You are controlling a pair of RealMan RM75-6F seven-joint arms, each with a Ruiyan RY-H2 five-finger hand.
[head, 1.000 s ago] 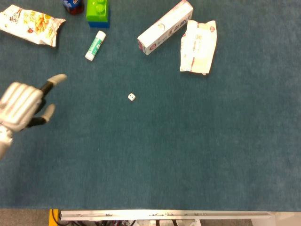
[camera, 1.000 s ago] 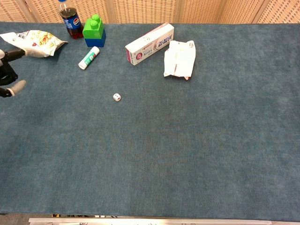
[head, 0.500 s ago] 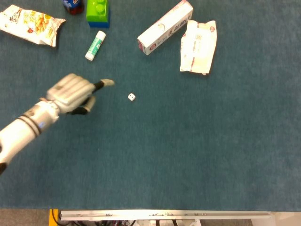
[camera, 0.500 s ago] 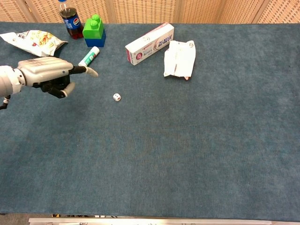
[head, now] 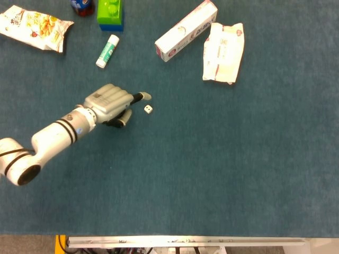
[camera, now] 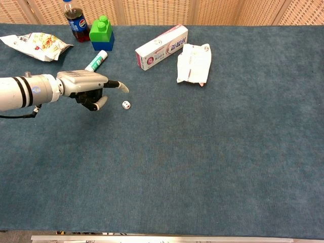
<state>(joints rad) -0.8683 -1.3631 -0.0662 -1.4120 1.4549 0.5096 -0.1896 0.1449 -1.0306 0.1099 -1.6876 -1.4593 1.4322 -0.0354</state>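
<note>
A small white die [head: 148, 109] [camera: 126, 105] lies on the blue cloth near the middle left. My left hand [head: 113, 104] [camera: 87, 87] hovers just left of it, palm down. One finger points toward the die and the thumb hangs below, so the fingers are apart and nothing is held. The fingertip ends a little above and left of the die; I cannot tell whether it touches. The right hand shows in neither view.
At the back left lie a snack bag [head: 34, 26] [camera: 35, 44], a cola bottle [camera: 75, 22], a green and blue block [head: 110, 14] [camera: 102, 32] and a glue stick [head: 107, 51] [camera: 95, 62]. Further right are a long toothpaste box [head: 186, 30] [camera: 161, 46] and a white packet [head: 223, 52] [camera: 194, 63].
My left hand has come in from the left edge and travelled right across the cloth to just beside the die. The die and other items have not moved.
</note>
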